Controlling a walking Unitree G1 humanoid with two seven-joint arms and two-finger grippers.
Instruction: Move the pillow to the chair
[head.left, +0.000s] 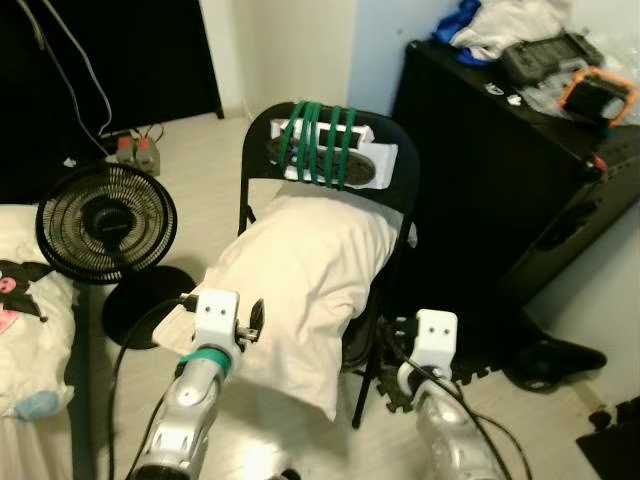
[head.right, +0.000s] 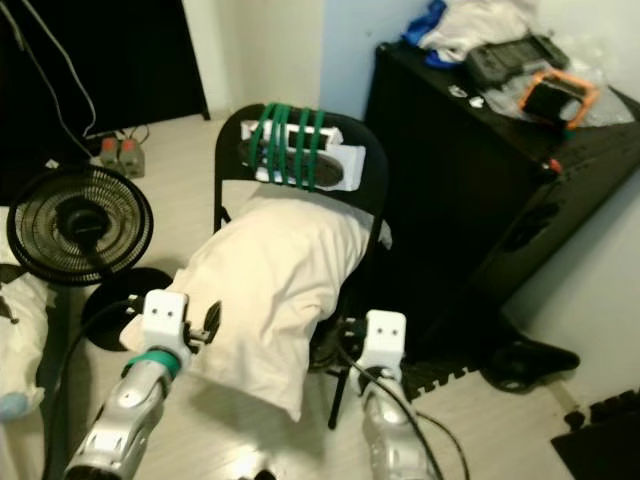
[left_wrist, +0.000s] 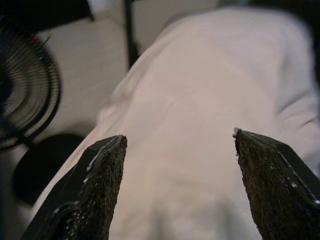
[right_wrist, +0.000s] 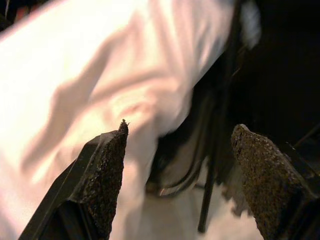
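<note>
I see the pillow (head.left: 305, 290) lying on the black chair (head.left: 385, 215), hanging over its front edge. My left gripper (left_wrist: 177, 185) and right gripper (right_wrist: 175, 175) both gape wide, holding nothing, just short of the pillow.

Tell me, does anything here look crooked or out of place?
Yes: the white pillow lies askew on the black chair, its lower end drooping over the seat's front toward the floor. A white box strapped to the backrest with green bands is also unusual.

We find the chair (head.left: 260, 140) seat almost wholly hidden beneath the pillow (head.left: 300, 280). The bed (head.left: 30, 330) at nine o'clock is cut by the frame edge. Items atop the cabinet (head.left: 480, 150) at two o'clock are indistinct.
</note>
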